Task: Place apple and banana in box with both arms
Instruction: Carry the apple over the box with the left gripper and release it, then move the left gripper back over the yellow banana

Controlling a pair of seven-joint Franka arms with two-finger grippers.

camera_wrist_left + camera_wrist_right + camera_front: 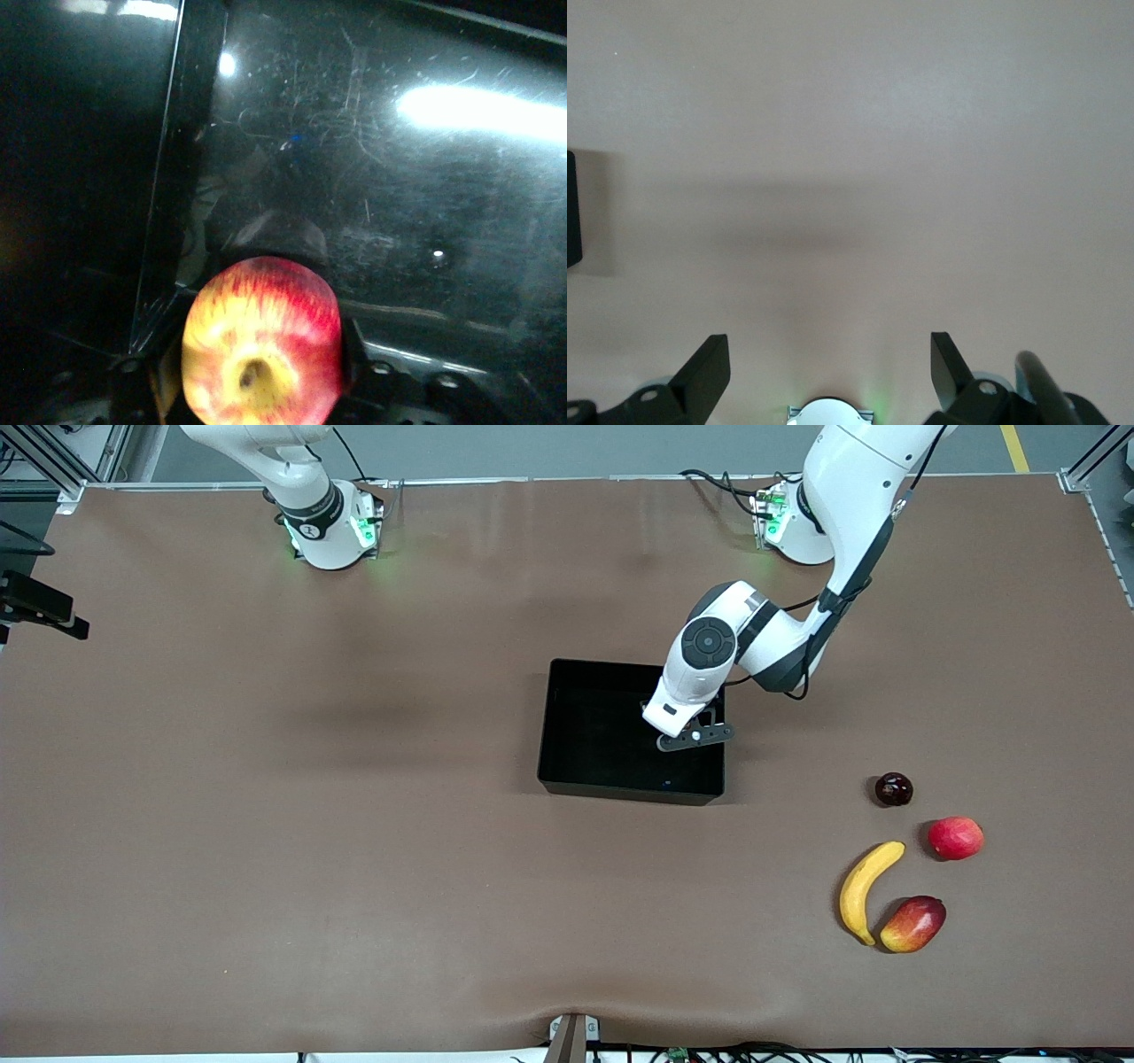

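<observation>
Brown matting covered the whole table [266, 824]. Going from the right arm's end toward the left arm's end: the right arm waited near its base, and the right gripper [830, 372] hung over bare matting with its two fingers spread wide and nothing between them.

Near the middle of the table sat the box [567, 779], a shallow black bin with glossy, scratched walls. No fruit lay loose on its visible floor. The left gripper [687, 737] was lowered into the box at the end toward the left arm's base. The left wrist view showed the apple [262, 341] between its opening fingers, stem dimple facing the camera, over the box floor and beside one wall.

Toward the left arm's end lay four fruits, well apart from the box: a small dark round fruit [893, 789], a pinkish-red round fruit [956, 838] nearer the front camera, then the banana [864, 890], with a red-and-yellow mango-like fruit [913, 924] just beside its lower end.
</observation>
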